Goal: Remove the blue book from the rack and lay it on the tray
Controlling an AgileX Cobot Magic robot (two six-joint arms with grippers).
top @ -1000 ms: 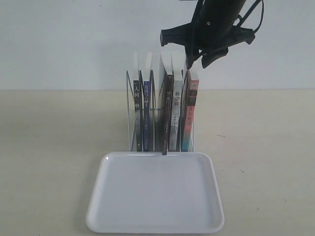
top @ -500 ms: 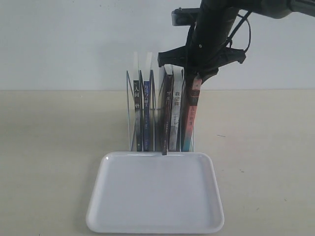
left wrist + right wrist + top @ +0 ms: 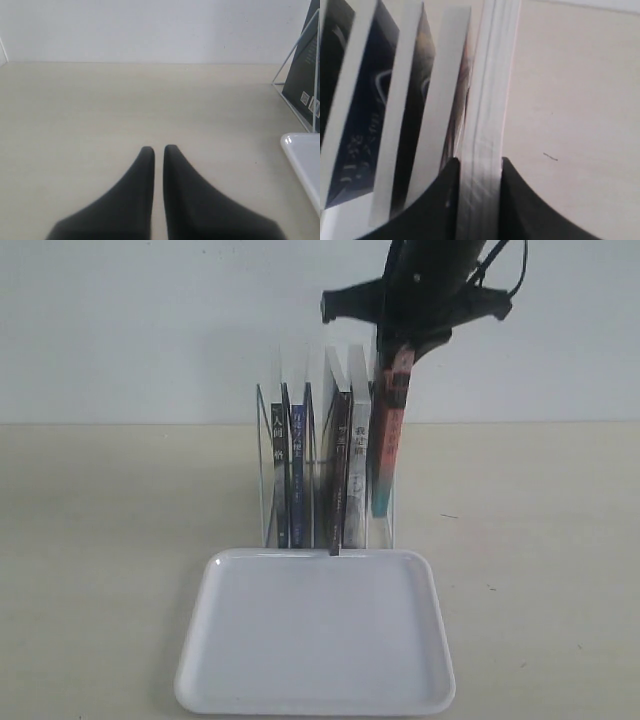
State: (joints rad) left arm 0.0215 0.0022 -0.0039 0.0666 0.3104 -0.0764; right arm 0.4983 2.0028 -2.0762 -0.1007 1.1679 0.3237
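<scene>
Fingers [image 3: 444, 200] of right gripper [image 3: 478, 161] are clamping the red-and-teal book [image 3: 388, 440], part-raised from the rack [image 3: 261, 470]; left gripper [image 3: 159, 148] fingers are sitting closed.

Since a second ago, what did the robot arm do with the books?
The right gripper came down, shut on the red-and-teal book and pulled it partway up out of the rack. The blue book, the other books and the tray stayed where they were.
</scene>
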